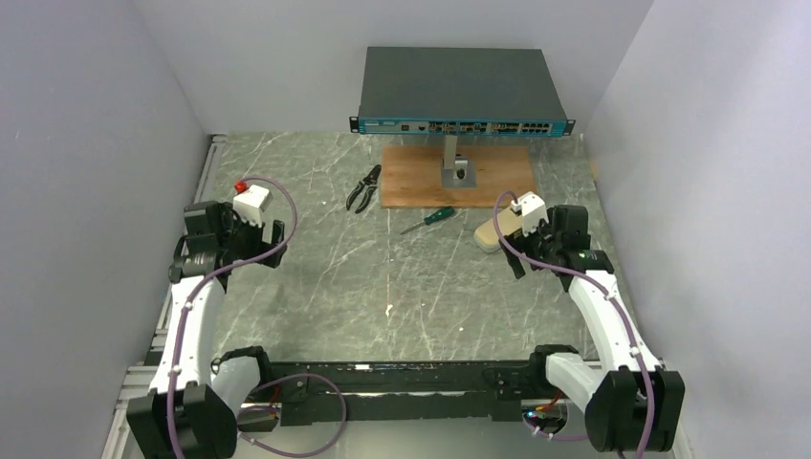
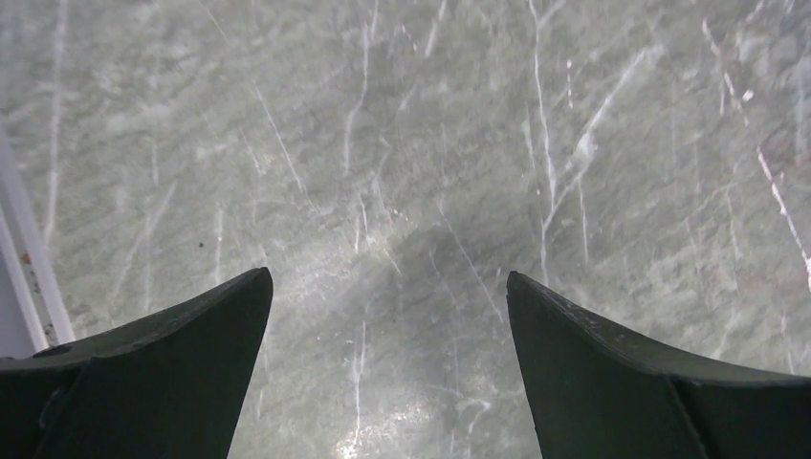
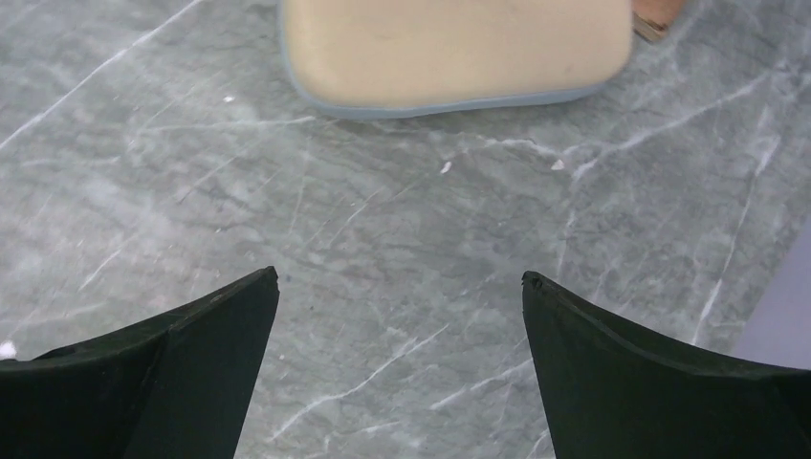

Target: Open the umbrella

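Two robot arms are pictured over a grey marble table (image 1: 383, 287), each gripper held apart from everything on it. The left gripper (image 1: 271, 241) is seen near the table's left edge with its fingers (image 2: 172, 363) spread wide and released; only veined marble is framed between them in the left wrist view. The right gripper (image 1: 512, 245) is likewise shown spread and released, its fingers (image 3: 631, 373) clasping nothing. Just beyond its tips, a flat beige sleeve (image 3: 449, 48) with a grey-blue edge is laid on the marble, partly covered by the wrist in the top view. The umbrella cannot be made out in any of the three views. Farther back, a wooden board (image 1: 421, 182) is set against the rear wall, and a dark network switch (image 1: 459, 86) is carried above it on a metal stand (image 1: 451, 163). Pliers (image 1: 363, 188) are placed just left of the board, and a green-handled screwdriver (image 1: 428, 219) is laid near its front edge, left of the sleeve.
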`<control>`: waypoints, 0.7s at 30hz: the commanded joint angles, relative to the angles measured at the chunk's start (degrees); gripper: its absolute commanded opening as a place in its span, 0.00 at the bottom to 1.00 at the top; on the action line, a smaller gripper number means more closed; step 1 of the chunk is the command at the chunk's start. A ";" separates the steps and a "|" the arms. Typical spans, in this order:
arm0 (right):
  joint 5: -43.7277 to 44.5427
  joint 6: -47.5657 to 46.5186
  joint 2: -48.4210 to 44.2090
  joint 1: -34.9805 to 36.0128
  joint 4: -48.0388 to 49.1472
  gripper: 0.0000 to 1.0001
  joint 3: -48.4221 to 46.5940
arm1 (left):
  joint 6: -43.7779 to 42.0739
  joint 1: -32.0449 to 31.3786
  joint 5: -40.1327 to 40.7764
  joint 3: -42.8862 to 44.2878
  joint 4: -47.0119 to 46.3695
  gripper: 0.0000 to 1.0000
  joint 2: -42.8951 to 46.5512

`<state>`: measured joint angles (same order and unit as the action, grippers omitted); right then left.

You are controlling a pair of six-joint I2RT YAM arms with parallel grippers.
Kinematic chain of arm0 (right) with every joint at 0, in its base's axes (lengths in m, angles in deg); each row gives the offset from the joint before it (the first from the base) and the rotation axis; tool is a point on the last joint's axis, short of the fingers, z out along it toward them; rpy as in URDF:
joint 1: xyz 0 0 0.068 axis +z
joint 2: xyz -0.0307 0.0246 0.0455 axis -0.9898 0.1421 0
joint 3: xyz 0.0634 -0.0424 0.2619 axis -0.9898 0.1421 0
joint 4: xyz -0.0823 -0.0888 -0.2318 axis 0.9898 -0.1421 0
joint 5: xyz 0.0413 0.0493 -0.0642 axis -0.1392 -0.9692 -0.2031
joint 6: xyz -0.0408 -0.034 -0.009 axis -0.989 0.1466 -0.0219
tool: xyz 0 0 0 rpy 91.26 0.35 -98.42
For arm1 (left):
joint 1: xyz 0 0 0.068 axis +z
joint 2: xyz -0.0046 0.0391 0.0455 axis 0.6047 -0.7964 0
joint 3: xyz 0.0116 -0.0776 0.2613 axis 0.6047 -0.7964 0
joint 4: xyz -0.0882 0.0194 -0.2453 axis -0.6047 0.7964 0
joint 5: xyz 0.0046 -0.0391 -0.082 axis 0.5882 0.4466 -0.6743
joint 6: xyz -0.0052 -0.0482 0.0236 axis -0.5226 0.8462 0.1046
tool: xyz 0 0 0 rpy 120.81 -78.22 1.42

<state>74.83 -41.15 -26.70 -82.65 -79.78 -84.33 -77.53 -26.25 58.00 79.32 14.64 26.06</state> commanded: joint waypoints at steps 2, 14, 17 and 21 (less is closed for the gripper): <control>4.65 11.09 4.63 -0.38 10.59 1.00 -3.47 | 3.81 -0.34 -2.23 -0.15 -5.80 0.99 5.00; -14.02 24.67 17.84 -11.57 24.31 1.00 -6.89 | 6.85 -0.33 -5.47 -0.32 -8.54 0.99 8.03; -15.85 25.33 22.88 -12.67 25.81 0.99 -9.71 | 6.59 -0.33 -8.21 -0.59 -8.61 0.99 8.68; -15.32 27.37 30.87 -13.59 27.27 0.99 -13.71 | 6.98 -0.33 -8.40 -0.84 -8.81 0.99 9.34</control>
<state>62.63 -17.59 -1.04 -95.43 -58.52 -93.49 -71.49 -26.42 52.65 78.71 8.38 34.34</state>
